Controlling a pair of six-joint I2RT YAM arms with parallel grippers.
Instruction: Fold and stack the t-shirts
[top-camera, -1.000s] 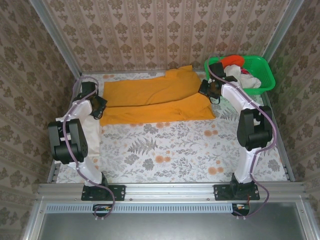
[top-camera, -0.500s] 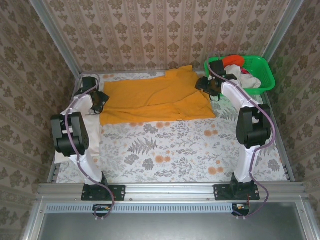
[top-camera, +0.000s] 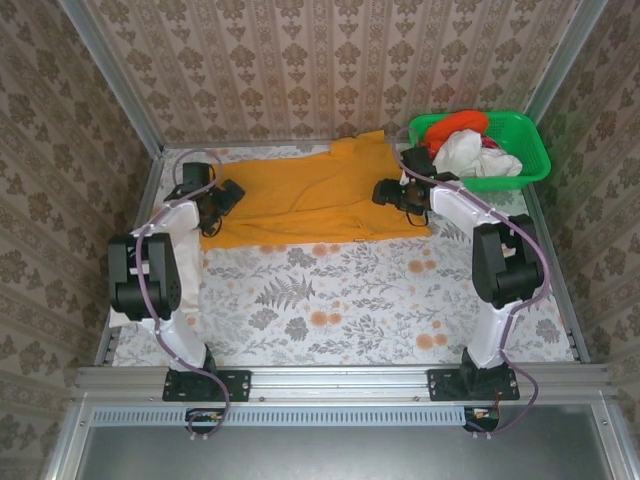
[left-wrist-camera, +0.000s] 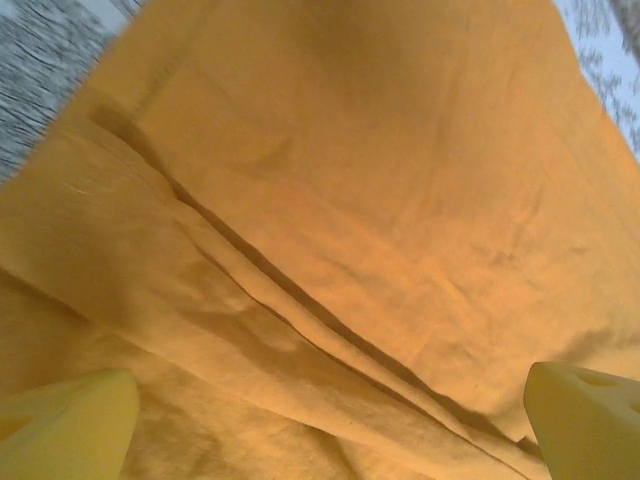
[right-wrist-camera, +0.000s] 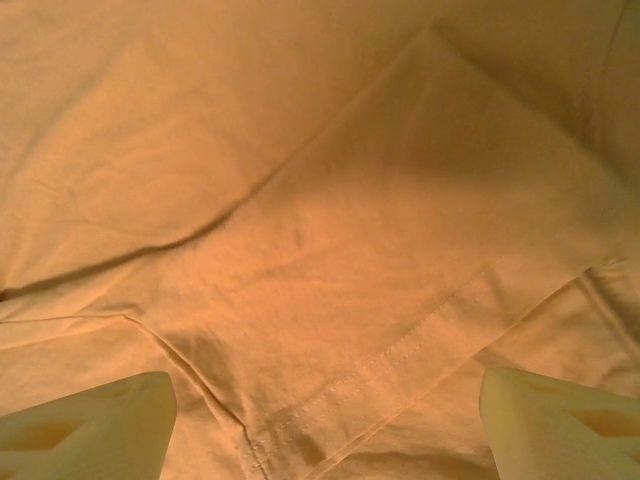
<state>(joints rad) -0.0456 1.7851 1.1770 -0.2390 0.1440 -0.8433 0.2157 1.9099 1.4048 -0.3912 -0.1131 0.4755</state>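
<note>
From above, your left end effector (top-camera: 228, 192) hangs over one end of the amber-orange t-shirt (top-camera: 310, 200) and your right end effector (top-camera: 385, 192) over the other. The cloth lies spread on the surface (top-camera: 330, 290) between and beneath them. Beyond the right end effector a white shirt (top-camera: 462, 152) and a red-orange shirt (top-camera: 455, 122) wait in the green basket (top-camera: 525, 165). In the left wrist view the left end effector (left-wrist-camera: 320, 425) stands with its fingers wide apart and grips nothing. Just ahead of it a long crease (left-wrist-camera: 300, 300) runs slantwise across the shirt (left-wrist-camera: 400, 170). Before you close, pick an edge rather than this ridge, or you may pinch a doubled layer and drag the fold askew. In the right wrist view the right end effector (right-wrist-camera: 325, 425) is likewise spread and empty. A stitched hem (right-wrist-camera: 400, 352) lies just in front of its fingers on the shirt (right-wrist-camera: 250, 170). That hem looks the surer place to bite, so come down square, take both ends level, and lift together so the next fold lands straight.
</note>
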